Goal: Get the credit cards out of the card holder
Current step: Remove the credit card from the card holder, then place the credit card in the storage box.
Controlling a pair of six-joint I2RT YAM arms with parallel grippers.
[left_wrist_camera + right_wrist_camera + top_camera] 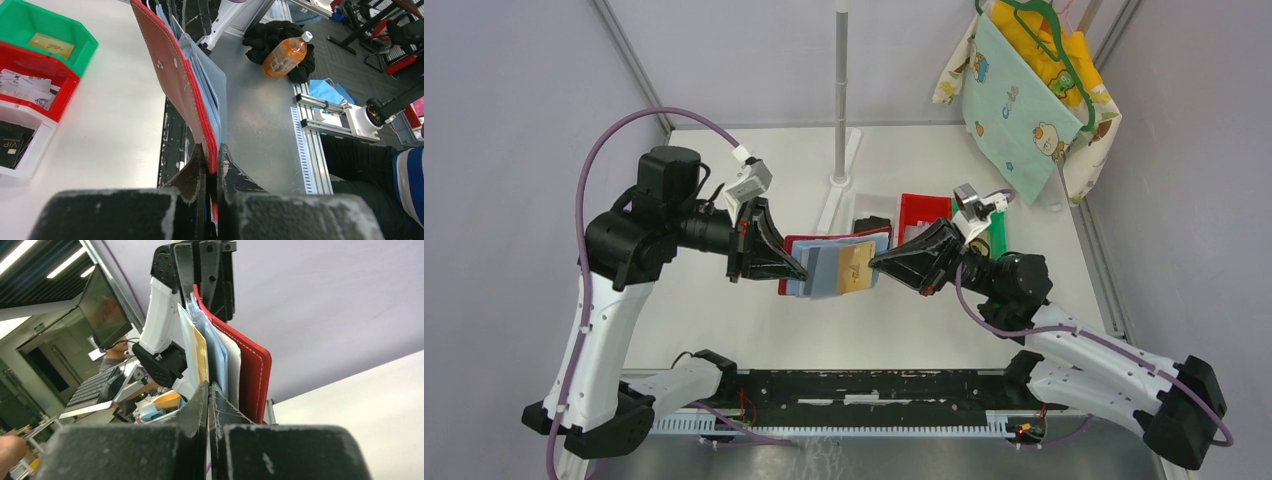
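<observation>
Two pinches, both off the desk (724, 325): my left tool (798, 276) clamps the holder (796, 243) at its left edge, my right tool (876, 262) nips the tan card (856, 264), which sticks out rightward, in line with a right-arm pull.

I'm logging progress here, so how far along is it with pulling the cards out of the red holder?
Done: the left hand clamps the card holder and holds it up off the table. In hand: the right hand pinches the tan card, not yet clear of the holder. Left: that card, still partly inside.
</observation>
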